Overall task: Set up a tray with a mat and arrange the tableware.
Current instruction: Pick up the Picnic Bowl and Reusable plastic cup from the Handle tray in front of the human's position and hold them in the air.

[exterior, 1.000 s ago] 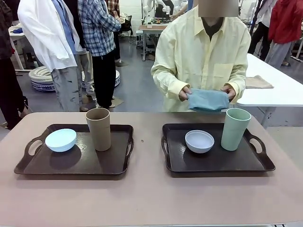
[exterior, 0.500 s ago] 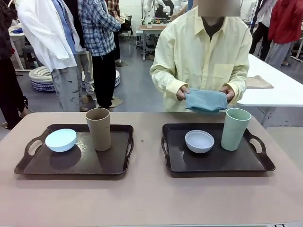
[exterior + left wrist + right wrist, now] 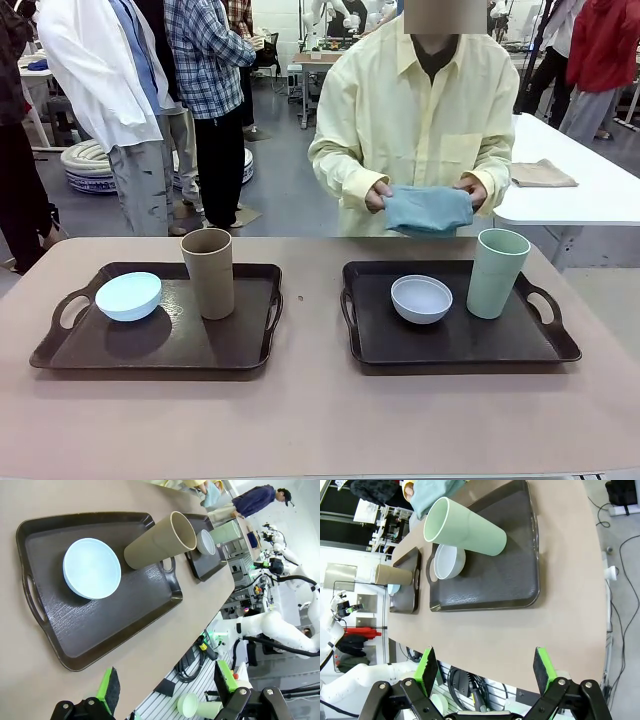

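- Left hand (image 3: 166, 682) spread, empty — facing blue bowl (image 3: 92, 568) and tan cup (image 3: 155, 542) on a tray (image 3: 100, 635).
- Right hand (image 3: 485, 667) spread, empty — facing green cup (image 3: 470, 527) and white bowl (image 3: 449, 560).
- Front view: a person (image 3: 420, 110) holds the folded blue mat (image 3: 428, 210).

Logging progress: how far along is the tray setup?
Done: one tray carries the light blue bowl and tan cup, the other tray the white bowl and green cup. In hand: the person holds a folded blue mat. Left: laying the mat on a tray; left pincer and right pincer are open, empty.
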Robot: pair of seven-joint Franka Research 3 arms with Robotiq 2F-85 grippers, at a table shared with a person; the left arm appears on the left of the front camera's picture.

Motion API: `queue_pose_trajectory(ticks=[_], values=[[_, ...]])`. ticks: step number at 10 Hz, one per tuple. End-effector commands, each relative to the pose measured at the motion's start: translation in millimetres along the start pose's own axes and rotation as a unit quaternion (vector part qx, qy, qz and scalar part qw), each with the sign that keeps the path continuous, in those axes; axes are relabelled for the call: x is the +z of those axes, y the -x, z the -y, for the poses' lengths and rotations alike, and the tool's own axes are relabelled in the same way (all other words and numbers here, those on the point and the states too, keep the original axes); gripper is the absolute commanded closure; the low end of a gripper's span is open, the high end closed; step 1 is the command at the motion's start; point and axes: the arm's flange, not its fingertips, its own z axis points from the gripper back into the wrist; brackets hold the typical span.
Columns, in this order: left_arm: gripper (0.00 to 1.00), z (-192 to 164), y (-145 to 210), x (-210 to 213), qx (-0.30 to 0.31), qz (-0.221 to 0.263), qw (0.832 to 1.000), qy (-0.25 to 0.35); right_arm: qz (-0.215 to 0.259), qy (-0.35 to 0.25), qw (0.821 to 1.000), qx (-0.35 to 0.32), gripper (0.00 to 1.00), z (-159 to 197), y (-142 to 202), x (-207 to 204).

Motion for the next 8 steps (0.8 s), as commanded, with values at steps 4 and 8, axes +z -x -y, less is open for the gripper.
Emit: queue_pose_trajectory(ticks=[4, 8], values=[[0.0, -1.5, -1.4, 1.3, -0.01, 0.008, 1.0, 0.01, 0.005, -0.014, 1.0, 0.009, 0.0, 3.0, -1.8, -0.2], [0.0, -1.5, -1.4, 1.3, -0.01, 0.008, 1.0, 0.01, 0.005, -0.014, 1.0, 0.009, 0.0, 3.0, -1.8, -0.2]])
